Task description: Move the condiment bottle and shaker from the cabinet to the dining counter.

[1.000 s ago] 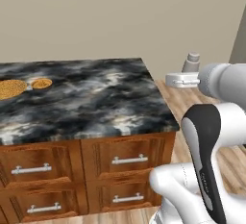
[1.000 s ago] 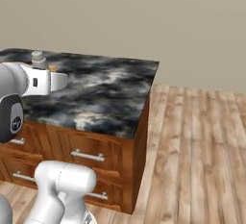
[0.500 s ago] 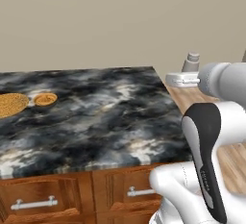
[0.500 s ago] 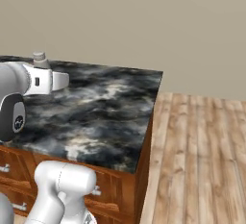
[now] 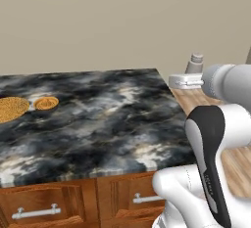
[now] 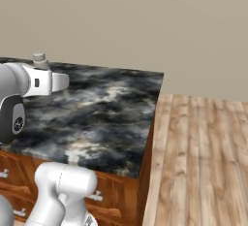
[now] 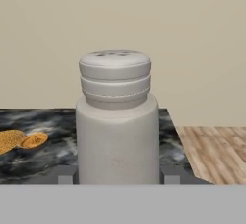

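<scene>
Two flat golden-orange round things lie on the dark marbled worktop (image 5: 98,124) of the dining counter, toward its left edge in the left base view: a larger disc (image 5: 11,108) cut by the frame's border and a smaller one (image 5: 45,103) just beside it. The hand view shows the same pair low at its left (the big one half cropped there too). The rest of the stone surface that shows is bare, with nothing standing between those discs and the arm.

The shaker (image 7: 116,122), a pale grey-white cylinder with a ribbed, rounded cap pierced by small holes, stands upright in the end effector (image 7: 116,176), whose two grey fingertips press against its lower sides, one on each flank; the jaws are partway closed, stopped by the shaker's body. In the left base view the shaker's cap (image 5: 195,63) pokes up above the white hand, off the worktop's right end and over the wooden plank floor (image 5: 230,163). In the right base view the cap (image 6: 39,60) rises behind the white wrist, with the marbled top behind and below it.

Below the stone, the brown wooden base shows drawer fronts with grey bar handles (image 5: 35,213). A plain beige wall (image 6: 145,21) closes the background.
</scene>
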